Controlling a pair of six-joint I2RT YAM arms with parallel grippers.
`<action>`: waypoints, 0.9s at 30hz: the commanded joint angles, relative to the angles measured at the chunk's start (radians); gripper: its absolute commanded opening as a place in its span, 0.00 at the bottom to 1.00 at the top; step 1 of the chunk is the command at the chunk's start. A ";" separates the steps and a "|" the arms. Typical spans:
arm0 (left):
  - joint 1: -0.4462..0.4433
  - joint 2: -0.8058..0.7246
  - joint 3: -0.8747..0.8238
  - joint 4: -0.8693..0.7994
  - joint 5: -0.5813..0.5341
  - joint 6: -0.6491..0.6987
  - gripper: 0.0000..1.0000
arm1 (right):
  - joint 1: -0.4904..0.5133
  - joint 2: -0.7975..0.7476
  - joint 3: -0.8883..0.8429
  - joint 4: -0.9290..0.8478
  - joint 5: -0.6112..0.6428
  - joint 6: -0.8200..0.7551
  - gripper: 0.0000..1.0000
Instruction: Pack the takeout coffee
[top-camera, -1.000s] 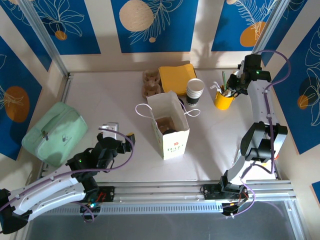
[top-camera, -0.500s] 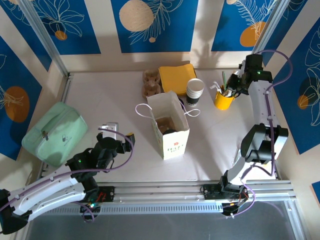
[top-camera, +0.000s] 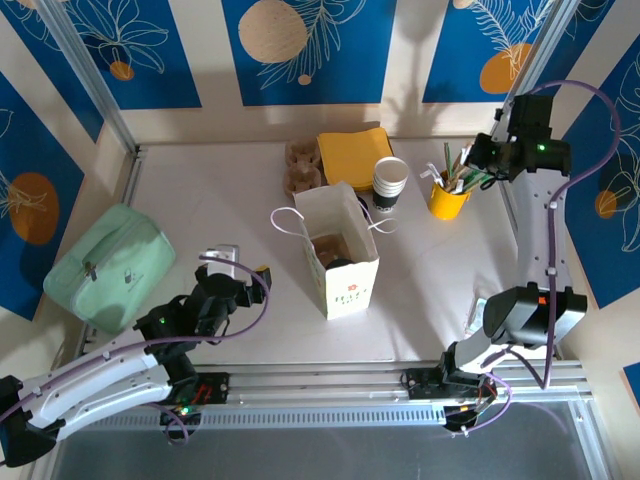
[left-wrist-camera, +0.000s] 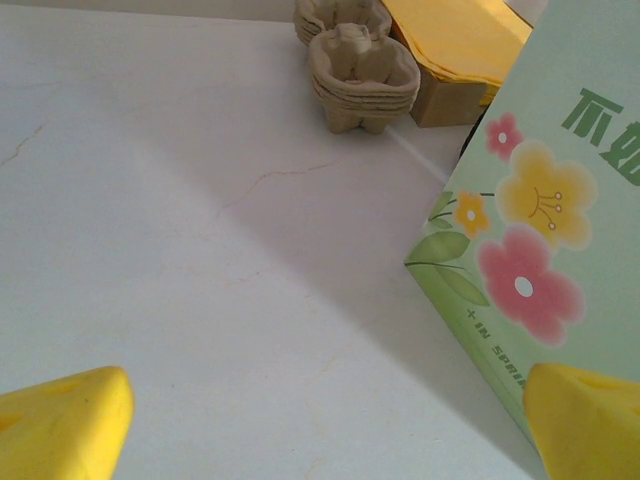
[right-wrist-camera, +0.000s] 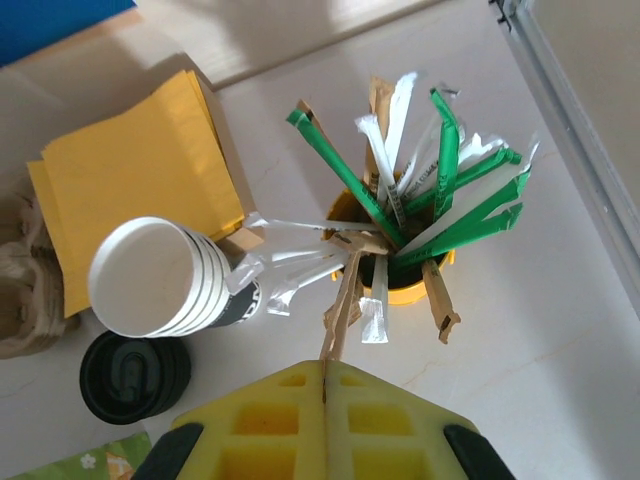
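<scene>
A flowered paper bag (top-camera: 340, 255) stands open mid-table. Inside it sits a brown carrier with a dark round lid (top-camera: 340, 263), apparently the takeout coffee; the cup's side is hidden. My right gripper (right-wrist-camera: 325, 365) is shut on a brown paper-wrapped stick (right-wrist-camera: 340, 300) whose far end reaches the yellow holder (right-wrist-camera: 400, 285) of straws and stirrers. In the top view this gripper (top-camera: 482, 165) hovers just right of the holder (top-camera: 448, 200). My left gripper (top-camera: 243, 265) rests open left of the bag, yellow fingertips (left-wrist-camera: 60, 425) wide apart over bare table, with the bag (left-wrist-camera: 540, 230) at its right.
A stack of lidless cups (top-camera: 390, 180) and black lids (right-wrist-camera: 130, 375) stand between the bag and the holder. Yellow napkins (top-camera: 352, 150) and pulp cup carriers (top-camera: 300, 165) lie behind the bag. A mint-green pouch (top-camera: 110, 265) sits at the left edge.
My right gripper has closed fully on the brown stick and drawn back to the right and upward from the holder. The left arm has not moved.
</scene>
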 joint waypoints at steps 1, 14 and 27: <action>0.009 0.001 0.016 0.014 0.009 0.006 0.99 | -0.005 -0.064 0.078 -0.057 -0.040 -0.012 0.00; 0.011 -0.001 0.016 0.006 0.017 -0.012 0.99 | 0.071 -0.265 0.191 -0.155 -0.371 0.064 0.00; 0.011 -0.009 0.016 -0.010 0.019 -0.021 0.99 | 0.251 -0.346 0.199 -0.115 -0.655 0.151 0.00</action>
